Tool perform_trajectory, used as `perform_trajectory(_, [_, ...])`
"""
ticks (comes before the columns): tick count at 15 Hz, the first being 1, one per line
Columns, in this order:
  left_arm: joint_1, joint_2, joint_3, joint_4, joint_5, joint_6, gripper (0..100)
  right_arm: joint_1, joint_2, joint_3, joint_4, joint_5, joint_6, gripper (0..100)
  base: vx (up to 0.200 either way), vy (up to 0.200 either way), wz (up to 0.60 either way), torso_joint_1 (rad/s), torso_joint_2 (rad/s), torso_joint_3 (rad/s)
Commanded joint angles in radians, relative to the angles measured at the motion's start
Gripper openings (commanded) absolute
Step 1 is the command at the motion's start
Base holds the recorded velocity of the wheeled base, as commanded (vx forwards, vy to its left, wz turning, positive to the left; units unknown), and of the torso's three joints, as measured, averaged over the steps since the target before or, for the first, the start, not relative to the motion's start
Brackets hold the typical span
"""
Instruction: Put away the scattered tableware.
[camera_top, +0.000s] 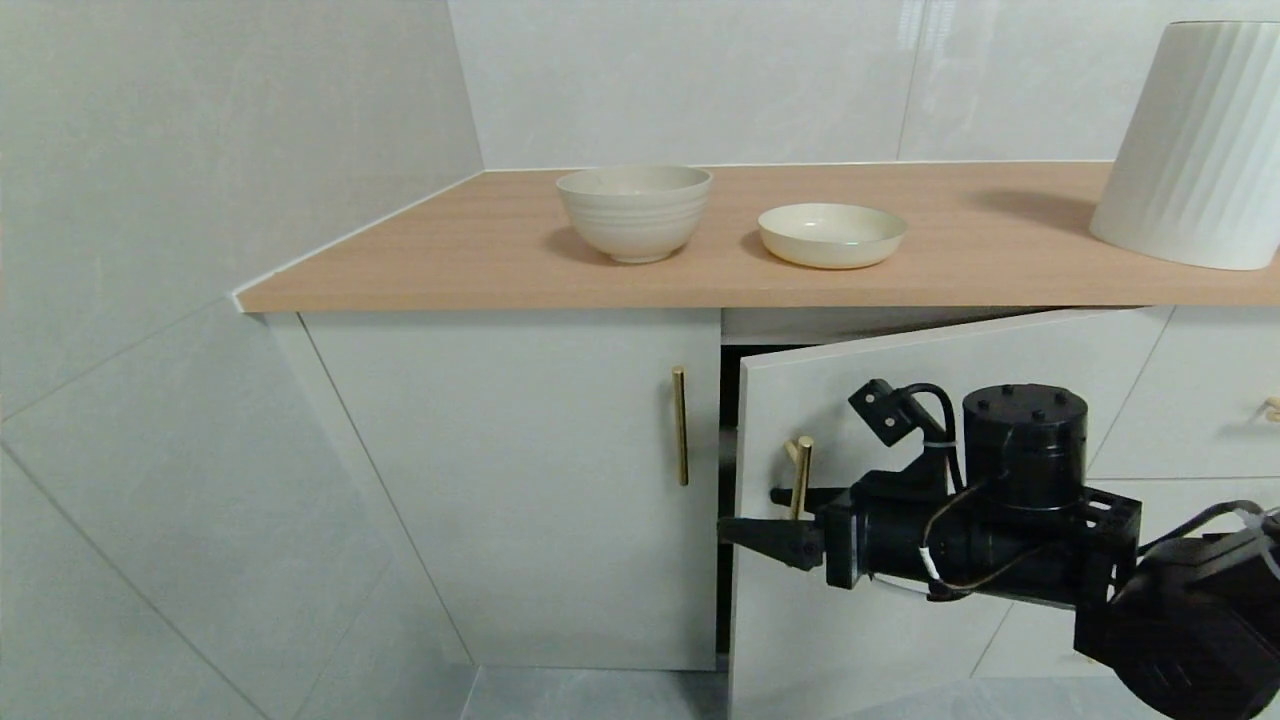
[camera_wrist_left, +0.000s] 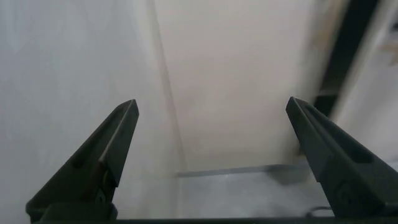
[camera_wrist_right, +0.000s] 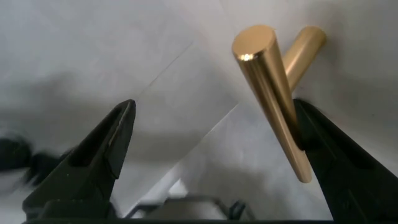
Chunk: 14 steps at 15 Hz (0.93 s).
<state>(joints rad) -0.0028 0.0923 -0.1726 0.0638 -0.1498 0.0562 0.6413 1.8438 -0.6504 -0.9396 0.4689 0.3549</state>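
Note:
A cream bowl and a shallow cream dish stand side by side on the wooden countertop. Below them, the right cabinet door is ajar, with a dark gap beside it. My right gripper is open at that door's gold handle. The bar sits between the fingers, close against one finger. My left gripper is open with nothing between its fingers, facing pale wall panels and grey floor.
A tall white ribbed container stands at the counter's right end. The left cabinet door is shut, with its own gold handle. Tiled walls close in the left side and back. Another gold knob shows at far right.

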Motion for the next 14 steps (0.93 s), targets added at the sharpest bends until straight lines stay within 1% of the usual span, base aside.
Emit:
perform_trajectory(1, [0.0, 0.308, -0.153, 0.031, -0.129, 0.005, 100, 0.0, -0.058, 0.049, -0.002, 0.027, -0.002, 100, 0.0, 0.0, 0.0, 0.0, 0.0, 0.0])
perform_trajectory(2, [0.0, 0.483, -0.211, 0.03, -0.198, 0.016, 100, 0.0, -0.087, 0.092, -0.002, 0.053, -0.005, 100, 0.0, 0.0, 0.0, 0.0, 0.0, 0.0])
perform_trajectory(3, [0.0, 0.566, -0.235, 0.022, -0.225, 0.03, 100, 0.0, -0.109, 0.114, -0.005, 0.062, -0.005, 100, 0.0, 0.0, 0.0, 0.0, 0.0, 0.0])
perform_trajectory(4, [0.0, 0.566, -0.235, 0.022, -0.225, 0.03, 100, 0.0, -0.109, 0.114, -0.005, 0.062, -0.005, 100, 0.0, 0.0, 0.0, 0.0, 0.0, 0.0])
perform_trajectory(5, [-0.031, 0.713, -0.268, -0.036, -0.254, 0.036, 100, 0.0, -0.146, 0.153, -0.024, 0.079, -0.005, 100, 0.0, 0.0, 0.0, 0.0, 0.0, 0.0])
perform_trajectory(6, [-0.094, 0.816, -0.282, -0.102, -0.252, 0.036, 100, 0.001, -0.161, 0.173, -0.038, 0.082, -0.005, 100, 0.0, 0.0, 0.0, 0.0, 0.0, 0.0])
perform_trajectory(7, [-0.138, 0.876, -0.297, -0.134, -0.249, 0.036, 100, 0.005, -0.17, 0.184, -0.038, 0.082, -0.005, 100, 0.0, 0.0, 0.0, 0.0, 0.0, 0.0])
perform_trajectory(8, [-0.181, 0.92, -0.314, -0.142, -0.248, 0.034, 100, 0.006, -0.178, 0.195, -0.038, 0.082, -0.005, 100, 0.0, 0.0, 0.0, 0.0, 0.0, 0.0])
perform_trajectory(9, [-0.233, 0.983, -0.341, -0.144, -0.243, 0.03, 0, 0.008, -0.184, 0.207, -0.038, 0.082, -0.005, 100, 0.0, 0.0, 0.0, 0.0, 0.0, 0.0])
perform_trajectory(10, [-0.258, 1.024, -0.36, -0.145, -0.243, 0.025, 0, 0.006, -0.189, 0.213, -0.038, 0.082, -0.007, 100, 0.0, 0.0, 0.0, 0.0, 0.0, 0.0])
perform_trajectory(11, [-0.258, 1.024, -0.36, -0.145, -0.243, 0.025, 0, 0.006, -0.189, 0.213, -0.038, 0.082, -0.007, 100, 0.0, 0.0, 0.0, 0.0, 0.0, 0.0])
perform_trajectory(12, [-0.309, 1.109, -0.416, -0.16, -0.244, 0.017, 0, 0.008, -0.193, 0.227, -0.038, 0.082, -0.005, 100, 0.0, 0.0, 0.0, 0.0, 0.0, 0.0])
perform_trajectory(13, [-0.329, 1.135, -0.43, -0.173, -0.244, 0.019, 0, 0.008, -0.195, 0.232, -0.038, 0.082, -0.005, 100, 0.0, 0.0, 0.0, 0.0, 0.0, 0.0])
perform_trajectory(14, [-0.37, 1.193, -0.461, -0.213, -0.244, 0.017, 0, 0.008, -0.196, 0.241, -0.038, 0.082, -0.005, 100, 0.0, 0.0, 0.0, 0.0, 0.0, 0.0])
